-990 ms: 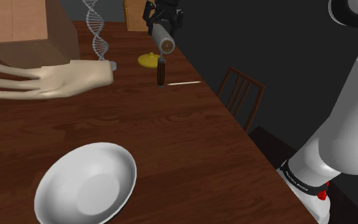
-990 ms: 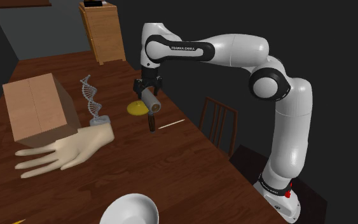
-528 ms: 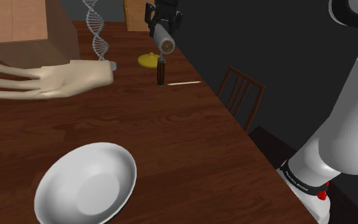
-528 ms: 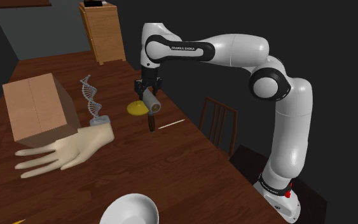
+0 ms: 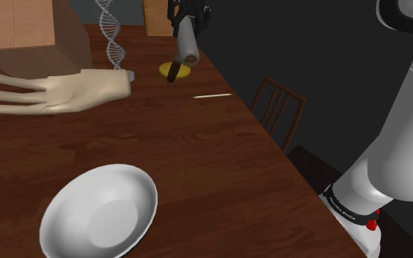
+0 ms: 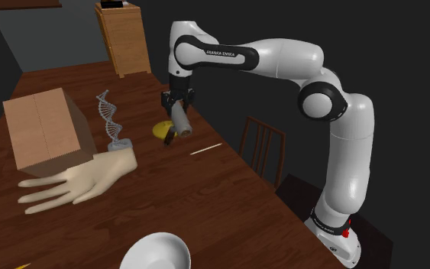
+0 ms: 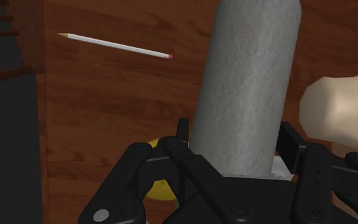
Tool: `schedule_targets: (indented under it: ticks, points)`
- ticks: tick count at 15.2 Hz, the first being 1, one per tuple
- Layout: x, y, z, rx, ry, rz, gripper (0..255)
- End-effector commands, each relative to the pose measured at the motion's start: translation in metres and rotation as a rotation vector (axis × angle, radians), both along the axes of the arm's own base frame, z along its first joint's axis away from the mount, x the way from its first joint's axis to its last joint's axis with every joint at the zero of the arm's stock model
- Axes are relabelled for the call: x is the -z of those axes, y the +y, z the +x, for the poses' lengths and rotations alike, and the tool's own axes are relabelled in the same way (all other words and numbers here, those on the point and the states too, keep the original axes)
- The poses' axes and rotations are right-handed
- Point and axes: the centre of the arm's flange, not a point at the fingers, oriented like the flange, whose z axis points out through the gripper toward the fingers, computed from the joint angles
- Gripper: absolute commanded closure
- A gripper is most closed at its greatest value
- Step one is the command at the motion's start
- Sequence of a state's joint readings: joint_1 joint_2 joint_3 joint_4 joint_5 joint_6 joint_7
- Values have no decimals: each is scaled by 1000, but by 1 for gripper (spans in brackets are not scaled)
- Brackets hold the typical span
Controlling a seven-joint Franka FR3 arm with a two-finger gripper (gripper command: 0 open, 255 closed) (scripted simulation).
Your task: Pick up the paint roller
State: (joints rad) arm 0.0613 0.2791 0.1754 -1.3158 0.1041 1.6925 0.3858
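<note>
shoulder: near, beside arm (image 5: 406, 110), looking over table (image 5: 219, 168) | second exterior: farther, higher | wrist: close, downward | shared: pencil (image 5: 212, 95)

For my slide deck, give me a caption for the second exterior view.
The Franka's end effector holds a grey paint roller above the wooden table, near a DNA model and mannequin hand.

I see: paint roller (image 7: 247, 83) speckled grey, handle (image 5: 172, 74) dark brown; gripper (image 7: 236, 147) black; pencil (image 7: 114, 46) white, red tip; table (image 5: 219, 161) red-brown wood grain; bowl (image 5: 98, 212) white; model hand (image 5: 65, 91) beige.
</note>
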Motion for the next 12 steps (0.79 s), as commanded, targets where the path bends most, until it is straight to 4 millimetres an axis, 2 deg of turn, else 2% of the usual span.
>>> schedule_targets:
  ticks: [1, 10, 12]
  points:
    - [-12, 1, 0, 0, -1, 0, 255]
    - [-60, 1, 0, 0, -1, 0, 255]
    - [-61, 1, 0, 0, -1, 0, 255]
